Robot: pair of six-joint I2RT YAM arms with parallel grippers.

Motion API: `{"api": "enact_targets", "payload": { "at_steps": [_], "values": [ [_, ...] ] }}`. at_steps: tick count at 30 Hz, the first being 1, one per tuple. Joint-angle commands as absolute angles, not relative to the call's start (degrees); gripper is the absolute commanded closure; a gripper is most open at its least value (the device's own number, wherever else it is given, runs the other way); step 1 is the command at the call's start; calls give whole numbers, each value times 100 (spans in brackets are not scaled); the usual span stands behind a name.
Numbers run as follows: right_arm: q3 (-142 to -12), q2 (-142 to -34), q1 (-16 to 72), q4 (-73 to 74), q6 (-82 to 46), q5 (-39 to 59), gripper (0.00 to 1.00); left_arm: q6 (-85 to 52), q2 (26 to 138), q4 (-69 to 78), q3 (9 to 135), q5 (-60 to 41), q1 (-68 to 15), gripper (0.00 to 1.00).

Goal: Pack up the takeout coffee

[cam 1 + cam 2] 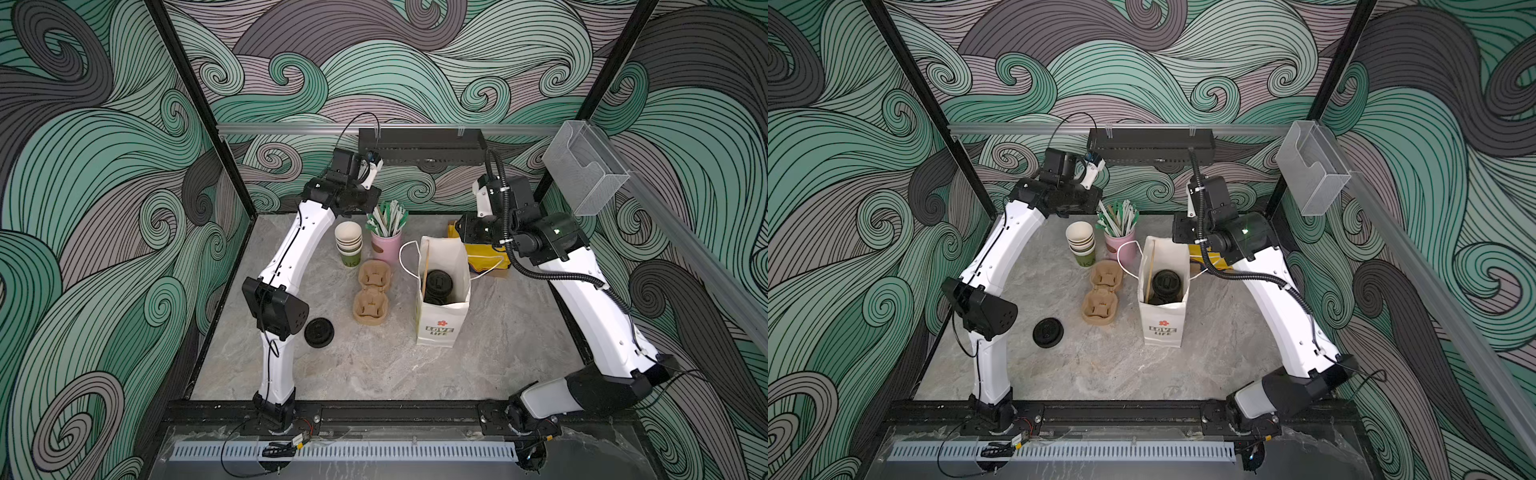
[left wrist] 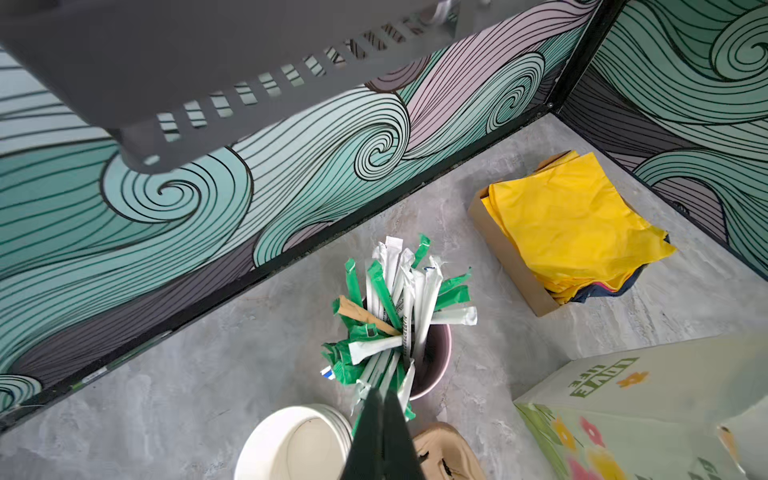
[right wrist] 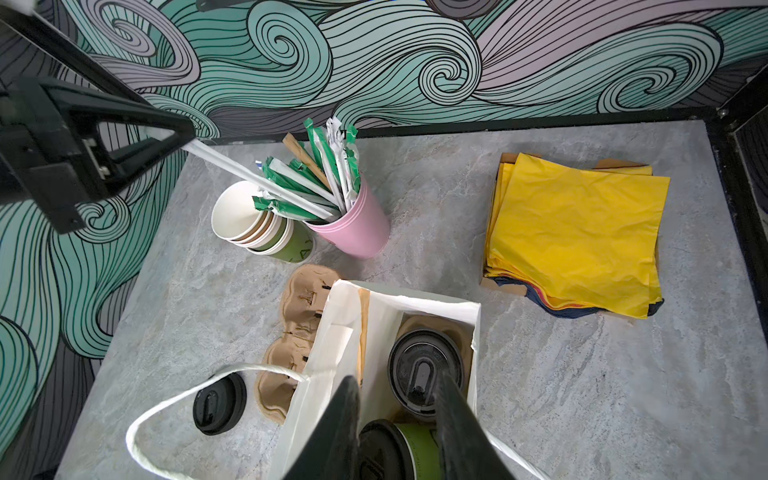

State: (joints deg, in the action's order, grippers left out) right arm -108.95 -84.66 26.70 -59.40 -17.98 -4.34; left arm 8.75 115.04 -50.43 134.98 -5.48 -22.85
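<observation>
Plainly, LOVE LIFE bag, takeout coffee inside

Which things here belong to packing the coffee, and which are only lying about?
Job: two lidded cups in the white bag; white straw held by left gripper.
Lying about: spare lid, stacked empty cups, pulp carriers, yellow napkins, pink straw cup.

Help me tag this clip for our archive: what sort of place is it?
Probably a robot test booth staged as a café takeout counter: wave-printed walls box in a marbled tabletop holding a pink cup of wrapped straws, pulp cup carriers and a paper bag with lidded cups inside.
</observation>
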Motion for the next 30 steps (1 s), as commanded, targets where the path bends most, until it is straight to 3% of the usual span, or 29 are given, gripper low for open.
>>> {"api": "enact_targets", "payload": {
  "at_steps": [1, 10, 19, 23, 30],
  "values": [
    [-11180, -8461, 2646, -5766, -1120, -239, 64, 1230, 10927, -4969, 13342, -372, -2308, 100],
    [-11613, -9057, 3037, -4681, 880, 2065, 55, 1704, 9586, -4456, 12533, -1001, -2318, 100],
    [-11812, -9710, 3596, -3898, 1991, 2787, 42, 1634, 8641, -3938, 11514, -2393, -2317, 100],
    [-11821, -9838, 3758, -3725, 2168, 2656, 44, 1379, 8494, -3802, 11242, -2883, -2316, 100],
    [-11667, -9842, 3899, -3450, 2272, 2603, 62, 1160, 8481, -3880, 11250, -3157, -2313, 100]
  ]
}}
